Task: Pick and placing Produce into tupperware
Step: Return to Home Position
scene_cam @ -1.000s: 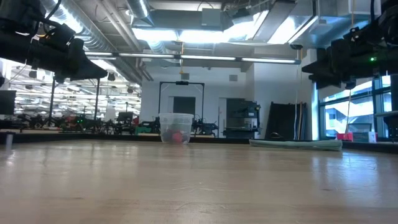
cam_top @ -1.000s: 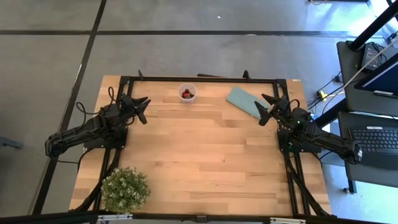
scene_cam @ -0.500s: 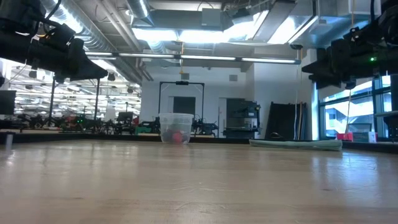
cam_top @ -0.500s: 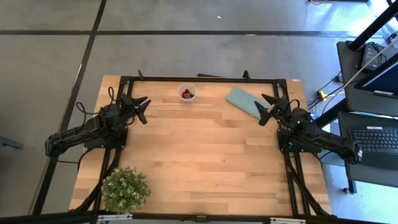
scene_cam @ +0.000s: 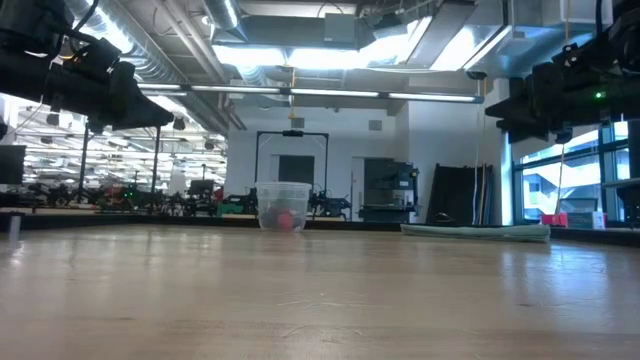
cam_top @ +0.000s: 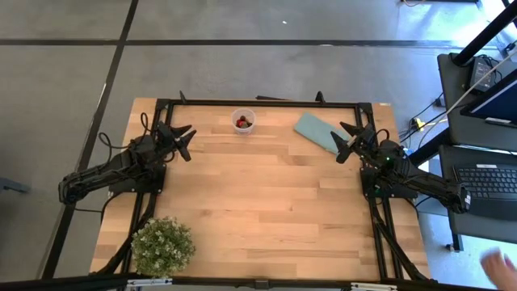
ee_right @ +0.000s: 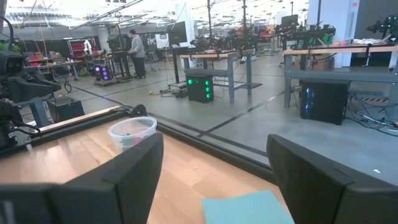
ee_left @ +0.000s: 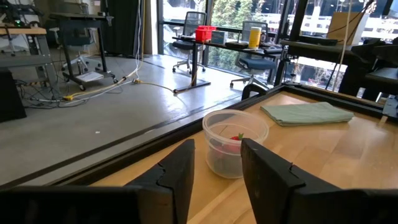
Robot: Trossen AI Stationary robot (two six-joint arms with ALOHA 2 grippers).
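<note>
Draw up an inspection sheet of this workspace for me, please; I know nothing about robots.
Surface: wooden table, no loose berries seen.
Job's things: clear cup near the far edge, red and dark berries inside.
Clutter: teal cloth; potted plant.
Jaws: left arm and right arm sit at opposite sides of the table, jaws open and empty.
Cables: white cable running off to the right.
Surroundings: laptop beside the table; person far off.

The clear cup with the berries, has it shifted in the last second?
No. The clear cup sits equally far from the flat teal piece as before.
</note>
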